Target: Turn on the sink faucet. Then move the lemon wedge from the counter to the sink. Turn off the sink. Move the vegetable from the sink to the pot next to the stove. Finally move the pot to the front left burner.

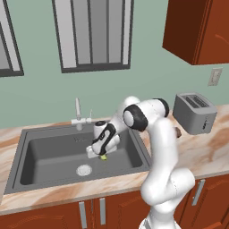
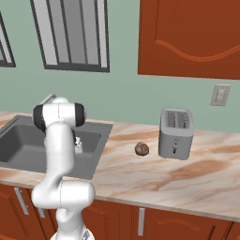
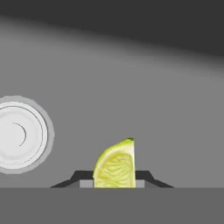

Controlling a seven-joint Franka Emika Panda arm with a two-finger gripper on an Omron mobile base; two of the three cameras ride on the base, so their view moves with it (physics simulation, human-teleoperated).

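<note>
While the arm bends down over the sink (image 1: 31,152) in the left base view, the gripper (image 1: 102,155) hangs inside the basin with the lemon wedge (image 1: 103,157) showing as a yellow-green speck at its tip, above the dark floor and at about 2 o'clock from the round drain (image 1: 83,170); the faucet (image 1: 78,112) stands on the back rim at roughly 11 o'clock from the hand. Seen from the right base view, the arm's white column covers the middle of the sink (image 2: 91,140), and only a bit of the white hand (image 2: 78,144) peeks out beside it (too little to read the jaws there); a brown lump (image 2: 142,149) and a toaster (image 2: 176,133) sit on the counter (image 2: 187,178) well off at 3 o'clock. Looking along the hand view, the gripper (image 3: 114,178) is clamped on the lemon wedge (image 3: 115,165), one dark fingertip touching each side. The wedge's long axis runs from 6 to 12 o'clock, its point at 12 and its cut face toward the camera. Its drain (image 3: 19,134) lies at 10 o'clock from the wedge, with bare sink floor straight ahead, so letting go here should likely drop it beside the drain.
</note>
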